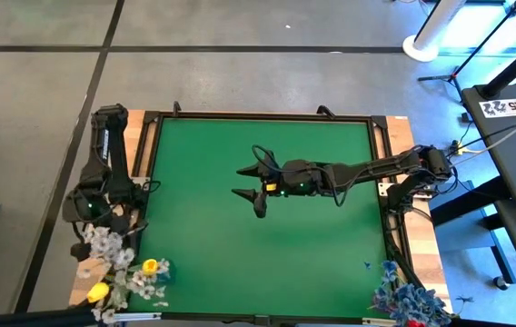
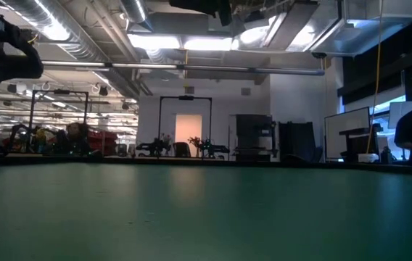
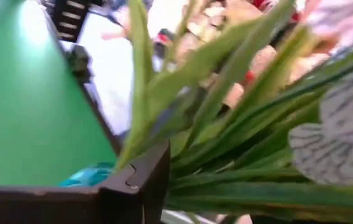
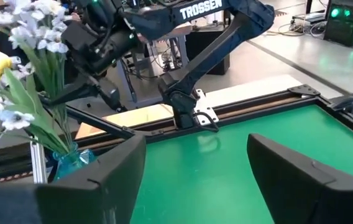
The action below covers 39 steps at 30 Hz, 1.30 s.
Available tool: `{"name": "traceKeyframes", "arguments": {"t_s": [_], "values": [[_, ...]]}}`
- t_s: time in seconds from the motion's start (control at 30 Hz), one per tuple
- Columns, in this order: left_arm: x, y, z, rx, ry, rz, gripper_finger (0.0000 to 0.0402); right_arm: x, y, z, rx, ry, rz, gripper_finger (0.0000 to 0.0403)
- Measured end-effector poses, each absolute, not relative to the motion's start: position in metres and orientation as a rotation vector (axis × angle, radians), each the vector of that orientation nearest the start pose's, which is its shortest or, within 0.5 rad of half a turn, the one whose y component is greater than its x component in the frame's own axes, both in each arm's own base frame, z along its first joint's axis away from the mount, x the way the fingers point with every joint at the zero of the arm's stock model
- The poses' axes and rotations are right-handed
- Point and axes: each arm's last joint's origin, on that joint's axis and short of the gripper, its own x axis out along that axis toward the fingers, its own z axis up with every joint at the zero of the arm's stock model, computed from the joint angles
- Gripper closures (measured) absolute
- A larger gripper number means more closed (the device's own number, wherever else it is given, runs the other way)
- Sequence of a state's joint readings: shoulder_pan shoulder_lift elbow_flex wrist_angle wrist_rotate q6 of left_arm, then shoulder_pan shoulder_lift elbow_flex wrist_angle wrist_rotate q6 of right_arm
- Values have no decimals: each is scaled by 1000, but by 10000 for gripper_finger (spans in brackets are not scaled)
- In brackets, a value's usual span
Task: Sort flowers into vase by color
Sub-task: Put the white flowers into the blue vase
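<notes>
You are looking down on a green table (image 1: 240, 236) that is filling the middle of the high view, framed by a dark rim. Your right arm (image 1: 367, 168) is reaching from the right edge out over the centre of the mat, and the right gripper (image 1: 251, 186) is hanging there with its fingers standing wide apart and nothing between them; the right wrist view is showing bare green mat in the gap. Your left arm (image 1: 104, 173) is sitting folded at the left edge, off the mat, with the left gripper (image 1: 94, 227) down among the flowers at the near-left corner. One dark finger (image 3: 136, 186) is showing in the left wrist view, pressed close against green leaves (image 3: 238, 124), but you cannot tell from these views whether that gripper is apart or closed.

The white sprays (image 1: 113, 250) and yellow tulips (image 1: 151, 266) are standing bunched at the near-left corner, in a blue-tinted vase (image 4: 71, 163) seen in the right wrist view. The pale blue sprays (image 1: 408, 300) are gathering at the near-right corner, just off the mat.
</notes>
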<state>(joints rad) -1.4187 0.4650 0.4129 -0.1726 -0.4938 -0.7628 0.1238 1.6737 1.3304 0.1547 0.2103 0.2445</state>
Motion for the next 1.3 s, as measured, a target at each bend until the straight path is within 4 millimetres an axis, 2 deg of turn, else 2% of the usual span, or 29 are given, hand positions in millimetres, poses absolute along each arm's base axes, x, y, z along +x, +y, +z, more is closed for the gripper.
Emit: {"name": "traceKeyframes", "arguments": {"t_s": [0.2,0.37,0.63,0.9,1.07,1.3], "values": [[39,-111,269,-458,401,-715,230,390,42,322,195,172,-107,103],[45,-100,290,-519,416,-642,230,390,43,323,196,171,-103,88],[42,-94,301,-597,608,-743,230,390,44,321,197,197,-55,87],[38,-86,329,-550,537,-842,230,389,44,319,194,215,-57,88],[34,-77,338,-512,573,-842,230,389,44,319,202,215,-57,88],[33,-73,342,-415,527,-837,230,389,44,319,206,214,-58,88]]}}
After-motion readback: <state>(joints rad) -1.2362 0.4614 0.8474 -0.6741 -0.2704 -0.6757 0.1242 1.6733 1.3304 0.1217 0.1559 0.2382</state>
